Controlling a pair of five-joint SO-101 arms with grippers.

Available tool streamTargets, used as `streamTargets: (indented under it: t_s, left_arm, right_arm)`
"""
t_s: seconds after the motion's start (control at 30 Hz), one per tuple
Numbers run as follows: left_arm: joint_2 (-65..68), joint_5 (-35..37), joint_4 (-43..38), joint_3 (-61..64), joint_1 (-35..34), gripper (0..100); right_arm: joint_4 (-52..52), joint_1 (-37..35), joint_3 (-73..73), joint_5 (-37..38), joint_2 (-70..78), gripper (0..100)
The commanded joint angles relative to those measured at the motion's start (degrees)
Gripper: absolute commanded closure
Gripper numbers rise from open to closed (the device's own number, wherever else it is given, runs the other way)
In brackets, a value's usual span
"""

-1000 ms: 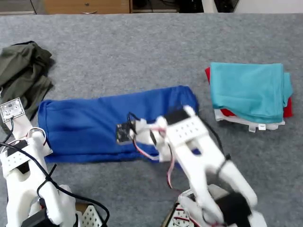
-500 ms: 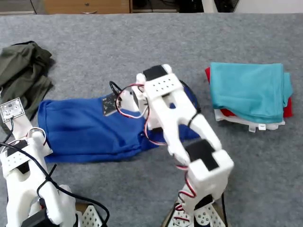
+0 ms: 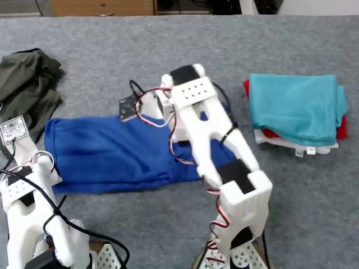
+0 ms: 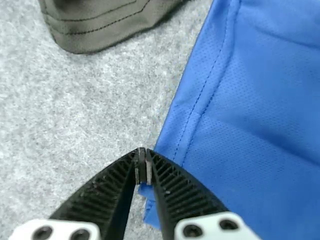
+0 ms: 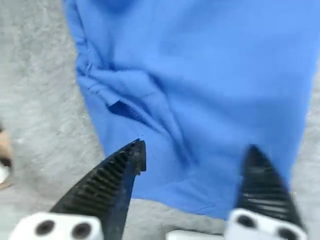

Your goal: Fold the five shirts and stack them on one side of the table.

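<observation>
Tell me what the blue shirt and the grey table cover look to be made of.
The blue shirt looks like thin synthetic sports knit, probably polyester: fine pinhole mesh, stitched hem. The grey table cover seems felt or low carpet: matte, fuzzy, speckled nap.

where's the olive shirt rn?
High view: the olive shirt lies crumpled at the far left of the table, beside the blue shirt's left end.
</observation>
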Motion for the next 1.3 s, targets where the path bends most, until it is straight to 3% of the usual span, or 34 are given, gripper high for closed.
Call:
streamTargets:
  t_s: [0.0, 0.07, 0.2, 0.43, 0.7, 0.83, 1.1, 1.27]
  left_arm:
    - [-1.2, -0.4, -1.0, -0.1, -0.6, 98]
    - [-1.2, -0.4, -1.0, -0.1, -0.6, 98]
    - [-1.2, -0.4, -0.9, -0.1, -0.6, 98]
    - [-1.2, -0.4, -0.7, -0.1, -0.5, 98]
    - [-1.8, -0.5, -0.4, 0.9, -0.5, 98]
    - [-1.8, -1.7, 3.4, 0.2, -3.0, 98]
    - [-2.7, -10.8, 5.3, -1.1, -11.3, 98]
    - [-11.6, -10.8, 18.7, -10.0, -12.1, 98]
  right_arm:
    - [3.3, 3.1, -0.6, -4.4, -8.0, 99.8]
    - [3.2, 4.6, 4.4, -5.5, -13.2, 96.0]
    - [0.3, 3.3, 19.8, -5.8, -24.3, 99.3]
    - [-19.2, -4.1, 39.3, -13.5, -29.5, 99.6]
    - [-28.0, -9.0, 32.7, -18.8, -8.9, 99.6]
    - [-28.2, -8.8, 28.8, -19.1, -3.0, 99.6]
    - [-23.3, -6.5, 28.5, -18.6, -15.9, 99.6]
    - [-19.0, -1.3, 28.5, -16.8, -30.5, 99.6]
